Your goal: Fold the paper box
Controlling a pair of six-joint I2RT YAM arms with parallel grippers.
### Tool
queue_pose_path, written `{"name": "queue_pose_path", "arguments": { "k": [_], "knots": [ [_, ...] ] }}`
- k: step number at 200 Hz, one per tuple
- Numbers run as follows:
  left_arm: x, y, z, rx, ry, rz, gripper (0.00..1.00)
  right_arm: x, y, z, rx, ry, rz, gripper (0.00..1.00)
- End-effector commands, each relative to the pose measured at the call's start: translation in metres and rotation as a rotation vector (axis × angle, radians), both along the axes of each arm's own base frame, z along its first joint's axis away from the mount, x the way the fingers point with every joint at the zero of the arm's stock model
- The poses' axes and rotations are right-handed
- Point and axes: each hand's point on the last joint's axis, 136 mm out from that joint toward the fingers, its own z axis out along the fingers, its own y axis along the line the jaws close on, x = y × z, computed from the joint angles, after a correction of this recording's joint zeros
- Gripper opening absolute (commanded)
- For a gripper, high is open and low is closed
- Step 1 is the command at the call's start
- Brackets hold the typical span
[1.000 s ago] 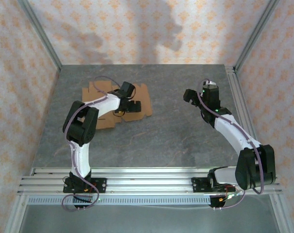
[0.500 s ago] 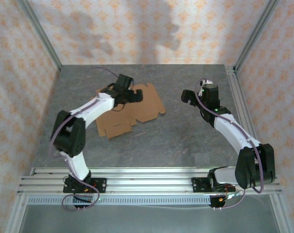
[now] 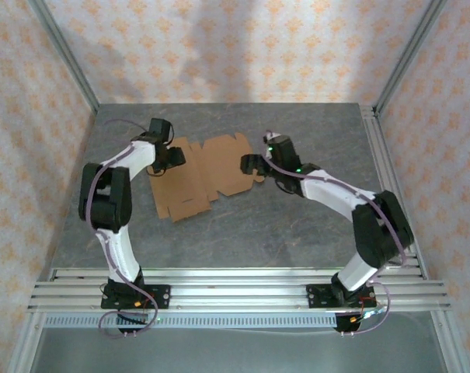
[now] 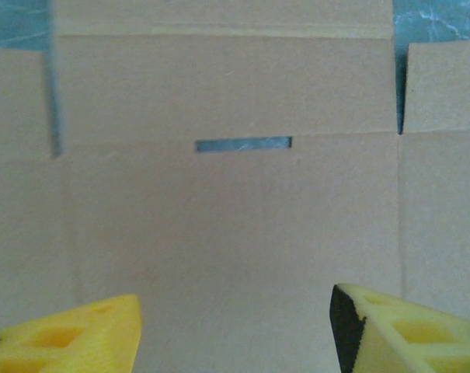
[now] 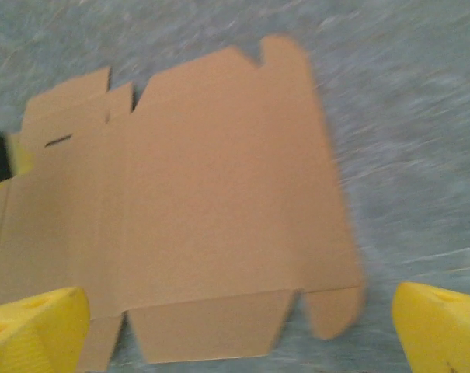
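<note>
Beyond the arm bases, the grey marbled tabletop (image 3: 242, 225) carries the paper box (image 3: 211, 175) on its left-centre part, towards the far half. The box is an unfolded tan cardboard sheet lying flat, notched flaps and tabs spread out around its edges. Its long axis runs across the tabletop from left to right, skewed so the left end sits nearer and the right end farther. The left gripper (image 3: 172, 159) is over the sheet's left end. In the left wrist view its yellow fingers (image 4: 64, 334) stand apart above a panel with a narrow slot (image 4: 243, 144), gripping nothing. The right gripper (image 3: 250, 165) sits at the sheet's right edge, its fingers (image 5: 33, 326) spread wide and empty. That wrist view is blurred.
</note>
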Motion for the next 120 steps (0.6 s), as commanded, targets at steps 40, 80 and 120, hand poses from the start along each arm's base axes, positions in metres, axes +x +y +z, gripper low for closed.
{"name": "queue_pose_path", "arguments": {
  "k": [40,80,120],
  "knots": [
    [-0.007,0.012,-0.025,0.013,0.139,0.016,0.62,0.003,0.06,-0.066,0.155,0.261,-0.066,0.88],
    [-0.048,0.003,-0.033,-0.019,0.176,0.011,0.63,0.022,0.046,-0.1,0.114,0.337,-0.123,0.86],
    [-0.086,-0.024,-0.029,-0.058,0.167,-0.002,0.65,0.051,0.014,-0.12,0.029,0.37,-0.157,0.87]
  ]
}}
